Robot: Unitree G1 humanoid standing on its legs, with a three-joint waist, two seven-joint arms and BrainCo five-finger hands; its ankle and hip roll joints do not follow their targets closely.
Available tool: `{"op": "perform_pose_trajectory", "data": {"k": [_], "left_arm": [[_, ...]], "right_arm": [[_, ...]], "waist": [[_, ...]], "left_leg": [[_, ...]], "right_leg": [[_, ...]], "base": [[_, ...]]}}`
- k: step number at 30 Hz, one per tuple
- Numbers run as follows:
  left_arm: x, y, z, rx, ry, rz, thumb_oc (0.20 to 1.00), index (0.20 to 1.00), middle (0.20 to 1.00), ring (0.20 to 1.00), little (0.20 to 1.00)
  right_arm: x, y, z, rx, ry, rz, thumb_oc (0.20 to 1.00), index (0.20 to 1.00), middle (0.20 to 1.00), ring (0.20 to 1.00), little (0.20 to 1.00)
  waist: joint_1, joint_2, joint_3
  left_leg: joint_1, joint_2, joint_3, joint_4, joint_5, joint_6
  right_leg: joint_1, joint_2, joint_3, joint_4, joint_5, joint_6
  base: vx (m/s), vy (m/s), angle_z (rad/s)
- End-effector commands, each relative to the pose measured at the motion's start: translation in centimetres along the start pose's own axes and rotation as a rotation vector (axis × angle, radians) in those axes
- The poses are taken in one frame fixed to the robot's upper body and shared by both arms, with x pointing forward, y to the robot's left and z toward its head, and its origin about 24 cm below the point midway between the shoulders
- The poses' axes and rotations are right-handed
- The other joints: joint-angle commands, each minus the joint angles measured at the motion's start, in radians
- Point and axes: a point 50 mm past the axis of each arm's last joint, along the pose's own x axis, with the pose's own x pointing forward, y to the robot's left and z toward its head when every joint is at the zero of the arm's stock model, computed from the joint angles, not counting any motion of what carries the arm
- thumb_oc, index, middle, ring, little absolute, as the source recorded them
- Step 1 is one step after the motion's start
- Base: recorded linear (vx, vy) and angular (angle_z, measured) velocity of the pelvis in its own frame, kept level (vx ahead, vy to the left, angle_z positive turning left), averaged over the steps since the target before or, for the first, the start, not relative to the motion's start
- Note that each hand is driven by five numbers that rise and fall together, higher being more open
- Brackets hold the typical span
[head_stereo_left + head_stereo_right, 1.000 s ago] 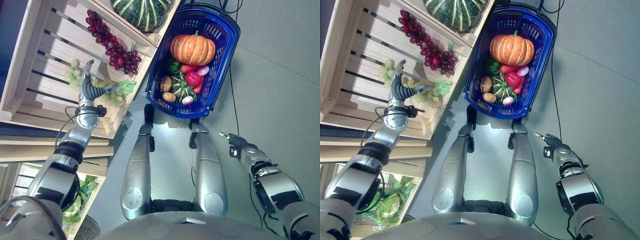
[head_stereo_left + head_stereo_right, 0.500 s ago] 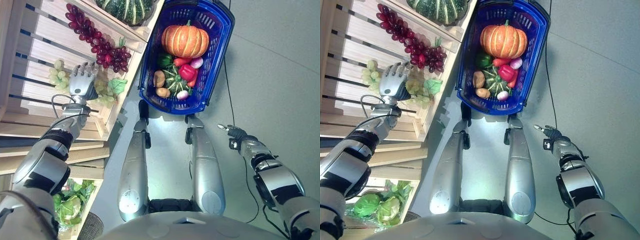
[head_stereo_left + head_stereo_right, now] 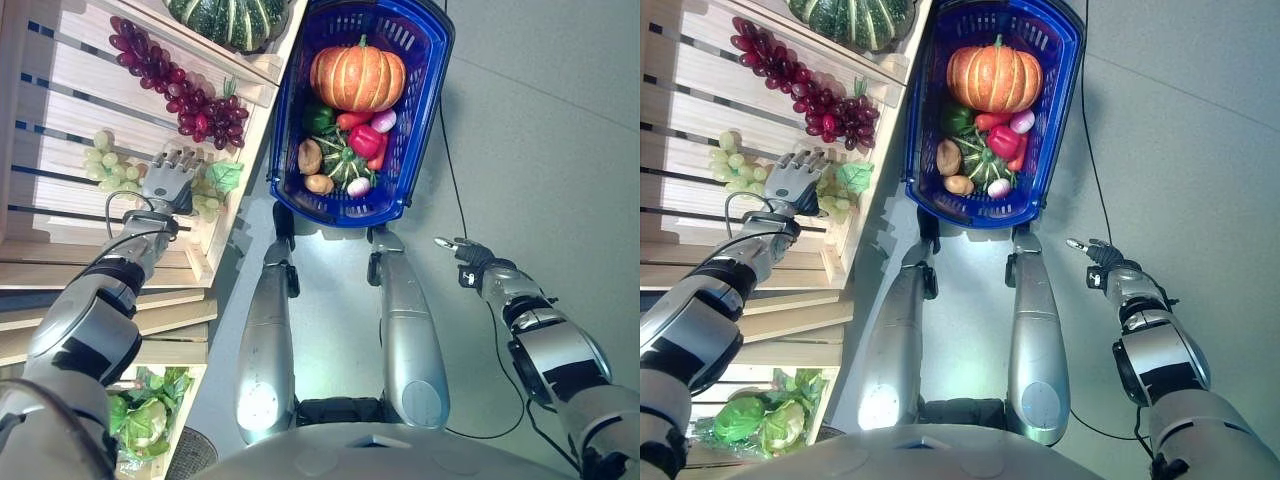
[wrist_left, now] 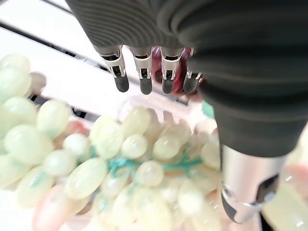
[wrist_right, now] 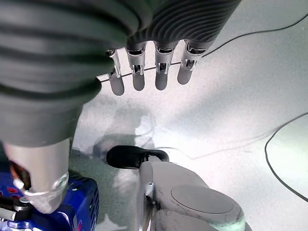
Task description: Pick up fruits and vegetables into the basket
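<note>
A deep blue basket (image 3: 425, 120) is seen holding an orange ribbed pumpkin (image 3: 357, 77), a red pepper (image 3: 364, 140) and a green-and-cream striped squash (image 3: 340, 163). Pale green grapes (image 4: 120, 163) and dark red grapes (image 3: 175, 80) are shown on light wooden slats (image 3: 60, 130).

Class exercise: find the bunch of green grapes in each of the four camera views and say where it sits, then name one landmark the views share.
Left eye view: green grapes on the wooden crate, under the left hand.
Right eye view: same place, beside the hand.
Left wrist view: close up, beneath the open fingers.
Right wrist view: not in it.
Shared landmark: the left hand.
</note>
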Motion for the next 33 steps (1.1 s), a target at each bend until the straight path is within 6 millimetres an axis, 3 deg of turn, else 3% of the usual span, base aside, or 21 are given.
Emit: {"op": "perform_pose_trajectory", "data": {"k": [1, 16, 33], "left_arm": [[-1.2, -1.8, -2.2, 0.053, 0.113, -0.096, 1.000, 1.000, 1.000, 1.000, 1.000], [-2.5, -3.6, -3.2, 0.140, 0.222, -0.192, 1.000, 1.000, 1.000, 1.000, 1.000], [-2.0, -1.9, -4.2, 0.240, 0.304, -0.056, 1.000, 1.000, 1.000, 1.000, 1.000]], "right_arm": [[-0.4, -2.5, -2.4, -0.047, 0.080, -0.064, 1.000, 1.000, 1.000, 1.000, 1.000], [-0.3, -1.9, -1.9, -0.050, 0.073, -0.057, 1.000, 1.000, 1.000, 1.000, 1.000], [-0.3, -1.6, -1.5, -0.038, 0.065, -0.045, 1.000, 1.000, 1.000, 1.000, 1.000]], "waist": [[0.009, 0.002, -0.029], [0.010, -0.010, -0.029], [0.016, -0.036, -0.029]], "left_leg": [[-0.037, -0.054, 0.025, 0.066, -0.053, 0.038], [-0.040, -0.052, 0.025, 0.047, -0.041, 0.034], [-0.055, -0.052, 0.022, 0.040, -0.037, 0.034]], "right_leg": [[0.052, 0.060, -0.042, 0.034, -0.092, -0.011], [0.052, 0.066, -0.046, 0.018, -0.088, -0.014], [0.034, 0.074, -0.048, 0.014, -0.080, -0.013]], "base": [[0.00, 0.000, 0.00], [0.00, 0.000, 0.00], [0.00, 0.000, 0.00]]}}
